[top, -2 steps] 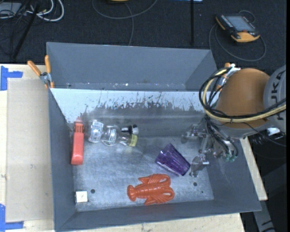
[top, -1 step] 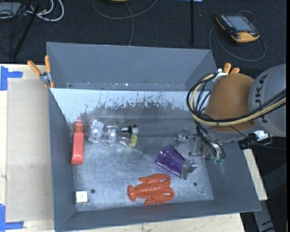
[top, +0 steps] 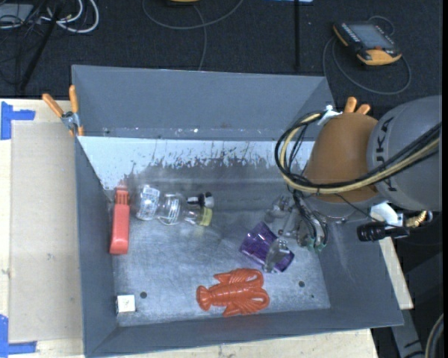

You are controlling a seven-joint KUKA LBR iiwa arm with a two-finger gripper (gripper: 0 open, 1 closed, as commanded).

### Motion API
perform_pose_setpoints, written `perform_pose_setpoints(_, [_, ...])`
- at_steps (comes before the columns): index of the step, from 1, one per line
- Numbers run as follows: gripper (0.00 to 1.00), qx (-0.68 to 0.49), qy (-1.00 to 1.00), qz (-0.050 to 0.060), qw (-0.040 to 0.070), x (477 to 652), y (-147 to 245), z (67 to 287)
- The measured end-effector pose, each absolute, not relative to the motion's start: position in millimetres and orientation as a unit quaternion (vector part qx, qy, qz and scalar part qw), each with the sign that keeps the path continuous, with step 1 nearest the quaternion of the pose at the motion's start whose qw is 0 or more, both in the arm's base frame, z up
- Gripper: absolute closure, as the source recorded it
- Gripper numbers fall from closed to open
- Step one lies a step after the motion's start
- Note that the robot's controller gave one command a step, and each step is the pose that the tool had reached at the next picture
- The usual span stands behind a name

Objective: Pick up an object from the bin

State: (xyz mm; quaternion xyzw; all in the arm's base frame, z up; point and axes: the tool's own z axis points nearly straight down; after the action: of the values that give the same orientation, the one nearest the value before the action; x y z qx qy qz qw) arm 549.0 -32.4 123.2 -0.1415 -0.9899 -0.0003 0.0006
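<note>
Several loose things are scattered across your grey bin (top: 201, 107), and your arm (top: 403, 155) is in from the right of the frame, brown wrist cover (top: 342, 159) and looped cables (top: 293, 144) over the bin's right side. Your pincer (top: 285, 237) is down low at the right of the bin floor, right at the upper right edge of a see-through purple plastic piece (top: 258, 245). That purple piece is the thing nearest to it by far. From this angle you cannot tell whether the pincer is clenched or released, or whether it has the purple piece gripped.

Just below, at lower centre, lies an orange-red toy lobster (top: 234, 291), close to the purple piece but apart from it. Over to the left, a red bar (top: 119, 222) lies lengthwise near the left wall. Beside it sit clear plastic cups (top: 157, 206), then a small bottle with a black cap (top: 200, 210). A little white cube (top: 125, 303) sits alone in the lower left corner.
</note>
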Motion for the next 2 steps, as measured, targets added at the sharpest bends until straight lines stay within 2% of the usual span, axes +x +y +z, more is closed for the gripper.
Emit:
perform_pose_setpoints(1, [0.00,-0.110,-0.994,0.000,-0.002,538.3,-26.9,70.9])
perform_pose_setpoints(2, [1.00,-0.213,-0.977,0.000,0.002,549.1,-23.3,74.4])
